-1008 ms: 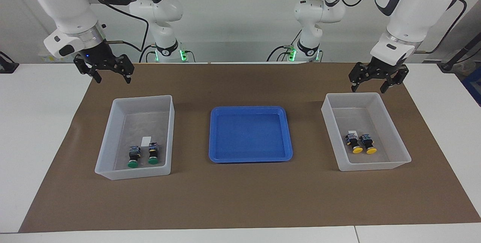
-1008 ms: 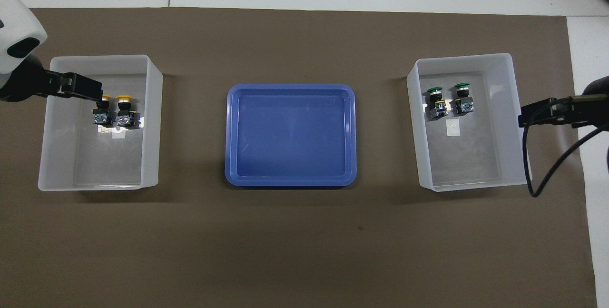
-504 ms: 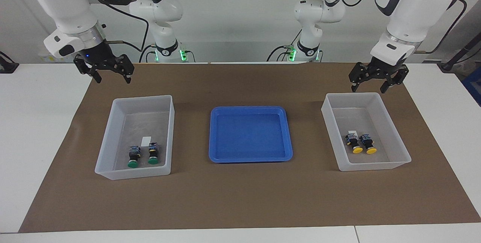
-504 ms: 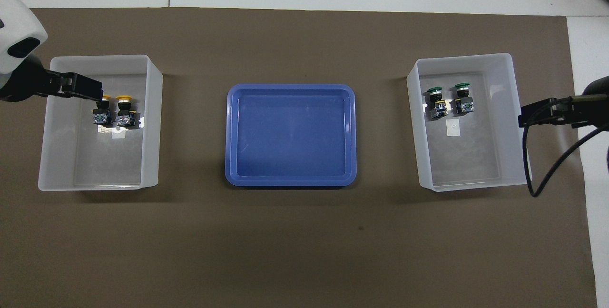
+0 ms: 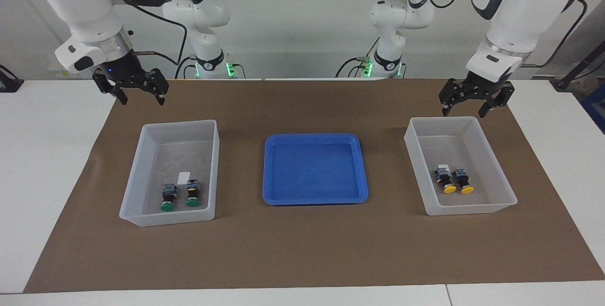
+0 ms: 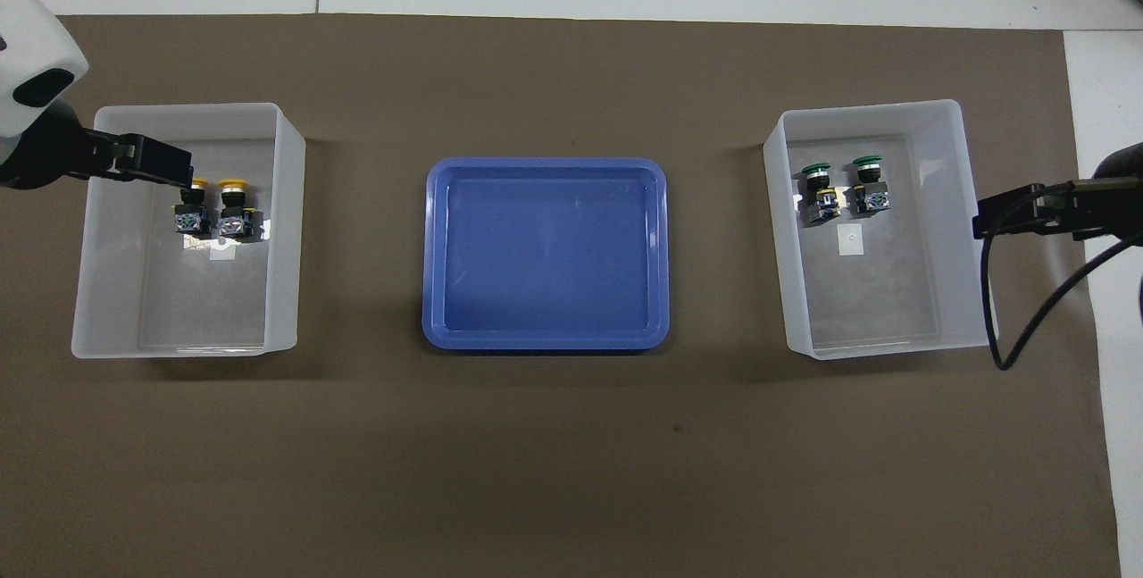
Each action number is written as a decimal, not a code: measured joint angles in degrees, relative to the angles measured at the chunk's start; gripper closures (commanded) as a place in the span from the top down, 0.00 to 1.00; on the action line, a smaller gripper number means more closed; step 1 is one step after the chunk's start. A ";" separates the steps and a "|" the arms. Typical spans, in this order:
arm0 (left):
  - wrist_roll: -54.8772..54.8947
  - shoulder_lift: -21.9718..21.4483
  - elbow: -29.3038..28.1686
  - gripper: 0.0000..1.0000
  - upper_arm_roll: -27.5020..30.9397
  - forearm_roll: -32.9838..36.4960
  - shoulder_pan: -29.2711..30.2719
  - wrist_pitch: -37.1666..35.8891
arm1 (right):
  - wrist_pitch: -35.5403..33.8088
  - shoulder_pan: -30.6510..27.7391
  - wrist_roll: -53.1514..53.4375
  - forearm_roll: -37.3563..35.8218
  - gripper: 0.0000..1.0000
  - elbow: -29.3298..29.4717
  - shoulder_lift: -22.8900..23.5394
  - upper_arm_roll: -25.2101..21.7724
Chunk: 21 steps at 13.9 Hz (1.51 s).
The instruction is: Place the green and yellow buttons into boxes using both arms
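left gripper (image 5: pixel 475 104): jaws wide, empty, raised over the buttons' end of the bin below it.
right gripper (image 5: pixel 131 90): jaws wide, empty, raised by the outer side of its bin; waiting, as is the left.
bin under left gripper (image 5: pixel 496 173): toward the left arm's end of the table; holds the two yellow buttons (image 5: pixel 455 180), side by side on their sides, caps pointing away from the robots, down below the gripper.
bin by right gripper (image 5: pixel 142 173): toward the right arm's end; holds the two green buttons (image 5: pixel 178 195), lying the same way, well apart from the gripper.
blue tray (image 5: pixel 359 169): between the two bins, nothing in it.
step in hand: sorting looks done, all four buttons in bins by colour, arms pulled clear.
next move: likely none beyond parking; otherwise a straight drop between a bin's tall walls onto a black body.
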 measured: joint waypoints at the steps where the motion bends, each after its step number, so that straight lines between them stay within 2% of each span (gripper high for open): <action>1: 0.00 0.00 0.00 1.00 0.03 0.00 0.00 0.15 | 0.00 0.00 0.00 0.00 1.00 0.00 0.00 0.00; 10: -0.13 0.00 -0.08 1.00 -0.04 0.00 -0.03 0.41 | 0.00 0.00 0.00 0.00 1.00 0.00 0.00 0.00; 21: -5.77 -0.01 -0.31 1.00 0.09 0.00 0.00 1.26 | 0.00 0.00 0.00 0.00 1.00 0.00 0.00 0.00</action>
